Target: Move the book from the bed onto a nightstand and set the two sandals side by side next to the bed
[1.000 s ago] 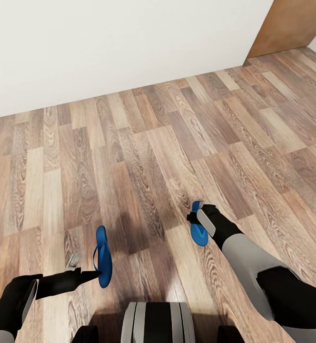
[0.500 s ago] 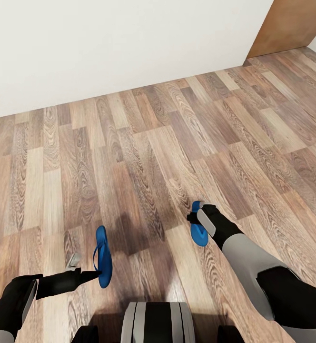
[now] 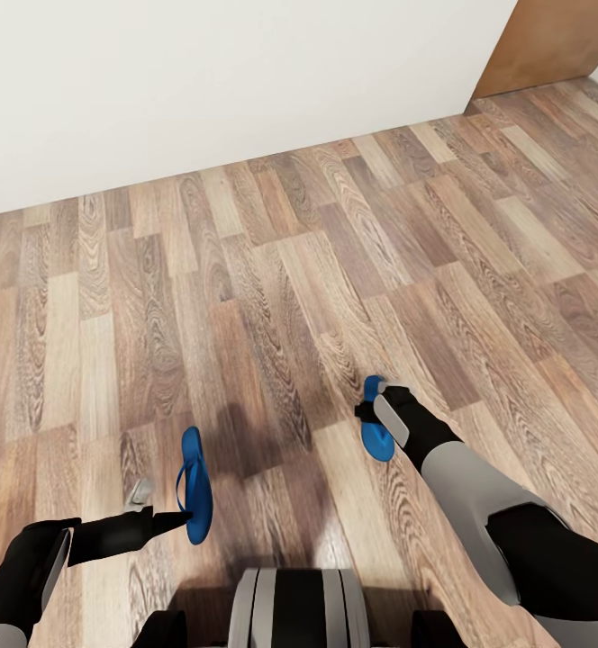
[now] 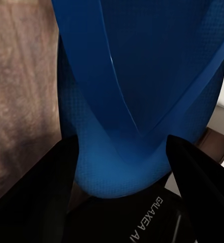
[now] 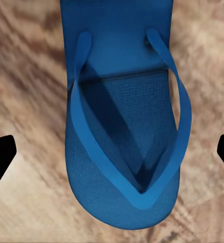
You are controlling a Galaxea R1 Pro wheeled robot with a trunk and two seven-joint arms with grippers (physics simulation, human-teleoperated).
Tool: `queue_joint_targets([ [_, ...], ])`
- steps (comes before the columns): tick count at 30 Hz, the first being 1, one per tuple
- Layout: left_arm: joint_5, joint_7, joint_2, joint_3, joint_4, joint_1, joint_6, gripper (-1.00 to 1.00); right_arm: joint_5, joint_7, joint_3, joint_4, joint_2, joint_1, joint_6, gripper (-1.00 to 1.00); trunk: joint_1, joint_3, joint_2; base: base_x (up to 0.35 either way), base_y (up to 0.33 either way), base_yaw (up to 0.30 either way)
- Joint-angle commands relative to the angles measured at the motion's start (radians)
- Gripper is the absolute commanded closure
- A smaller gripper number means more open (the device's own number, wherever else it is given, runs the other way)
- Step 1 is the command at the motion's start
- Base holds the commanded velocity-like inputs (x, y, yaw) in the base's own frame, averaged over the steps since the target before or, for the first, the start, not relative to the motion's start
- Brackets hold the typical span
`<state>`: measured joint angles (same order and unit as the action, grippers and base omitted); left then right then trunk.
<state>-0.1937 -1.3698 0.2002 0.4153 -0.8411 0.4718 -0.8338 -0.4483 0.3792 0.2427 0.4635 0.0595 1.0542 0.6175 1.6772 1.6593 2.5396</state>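
One sandal is riding low over a wood-plank floor [image 3: 272, 270] as the robot is carrying it in the left arm; the other is lying on the planks. The left gripper [image 3: 184, 517] is clamping the near end of the left flip-flop, its dark fingers [image 4: 36, 202] pressed to either side of the sole. The right gripper [image 3: 371, 412] is sitting over the right sandal [image 5: 124, 126]; its fingertips [image 5: 0, 157] are standing wide of the sole, so it is not gripping. Risk is lying there: with jaws that loose, the right sandal could slip free or twist during travel, spoiling the pairing. Bare planks are running to a plain white wall [image 3: 227, 81] at the far side, with a brown panel [image 3: 551, 36] at far right.
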Motion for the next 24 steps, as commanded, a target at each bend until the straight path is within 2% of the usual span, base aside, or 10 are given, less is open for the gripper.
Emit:
queue_joint_targets([
  [1, -0.01, -0.008, -0.001, 0.003, -0.001, 0.001, -0.01, 1.0, -0.01, 0.009, 0.007, 0.001, -0.001, 0.0, 0.003, -1.0, 0.0, 0.005, 0.001, 0.0, 0.0, 0.0],
  [5, -0.009, -0.008, -0.001, 0.003, 0.0, 0.001, -0.01, 1.0, -0.01, 0.009, 0.007, 0.001, -0.001, 0.001, 0.003, -1.0, 0.002, 0.02, 0.001, 0.0, 0.0, 0.0],
  [21, -0.009, -0.008, -0.001, 0.003, 0.0, 0.001, -0.01, 1.0, -0.01, 0.009, 0.007, 0.001, -0.002, 0.001, 0.002, -1.0, 0.002, 0.02, 0.001, 0.0, 0.0, 0.0],
  [24, -0.009, -0.008, -0.001, 0.003, 0.0, 0.001, -0.01, 1.0, -0.01, 0.009, 0.007, 0.001, -0.002, 0.001, 0.002, -1.0, 0.003, 0.032, 0.002, 0.0, 0.0, 0.0],
])
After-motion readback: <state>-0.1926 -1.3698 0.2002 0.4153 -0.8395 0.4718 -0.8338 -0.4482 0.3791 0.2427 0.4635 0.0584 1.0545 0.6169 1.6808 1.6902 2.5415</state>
